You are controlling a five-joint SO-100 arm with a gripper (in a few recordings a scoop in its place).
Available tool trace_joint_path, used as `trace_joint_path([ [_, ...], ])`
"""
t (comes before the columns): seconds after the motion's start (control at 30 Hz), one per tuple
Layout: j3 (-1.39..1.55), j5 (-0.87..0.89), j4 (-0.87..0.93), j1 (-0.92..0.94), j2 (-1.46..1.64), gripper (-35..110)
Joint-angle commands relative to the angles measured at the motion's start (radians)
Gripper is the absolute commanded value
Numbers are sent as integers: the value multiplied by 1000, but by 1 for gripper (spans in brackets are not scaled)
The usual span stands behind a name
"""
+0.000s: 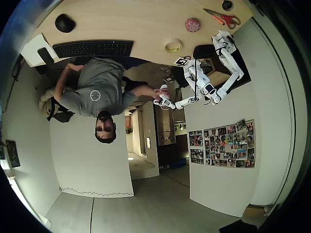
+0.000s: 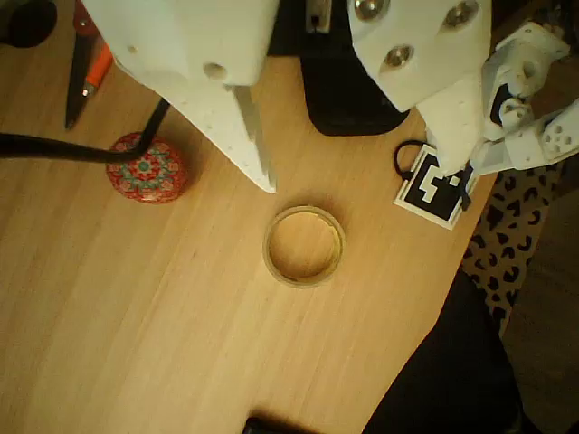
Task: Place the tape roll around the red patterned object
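The tape roll [image 2: 304,245] is a cream ring lying flat on the wooden desk, below and between my fingertips in the wrist view. It also shows in the overhead view as the tape roll [image 1: 173,46]. The red patterned object [image 2: 147,168] is a small round ball to the ring's left, about a ring's width away, with a black cable crossing its top; overhead it is the red patterned object [image 1: 193,24]. My gripper [image 2: 357,172] hangs well above the desk, open, with nothing between its white fingers [image 2: 244,136]. Overhead, my gripper [image 1: 220,39] is below both things.
Orange-handled scissors [image 1: 223,18] lie beyond the ball, scissors [image 2: 86,72] at the wrist view's top left. A black-and-white marker tag [image 2: 436,185] sits near the desk edge by a black pad [image 2: 353,95]. A keyboard [image 1: 92,48], mouse [image 1: 64,23] and seated person [image 1: 95,92] are farther left.
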Motion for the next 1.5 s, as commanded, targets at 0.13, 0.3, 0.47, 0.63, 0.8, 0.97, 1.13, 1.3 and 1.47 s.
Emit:
trace_joint_path([
  [0.13,442,-21,-854,-63,-158,41],
  [0.3,448,-20,-850,-61,-152,41],
  [0.47,451,-21,-848,-60,-149,41],
  [0.63,472,-15,-851,-57,-149,41],
  [0.8,568,28,-969,-78,-167,41],
  [0.97,618,44,-1098,-104,-207,40],
  [1.13,601,60,-1147,-120,-347,40],
  [1.3,488,72,-980,-130,-463,40],
  [1.47,557,107,-937,-130,-434,40],
])
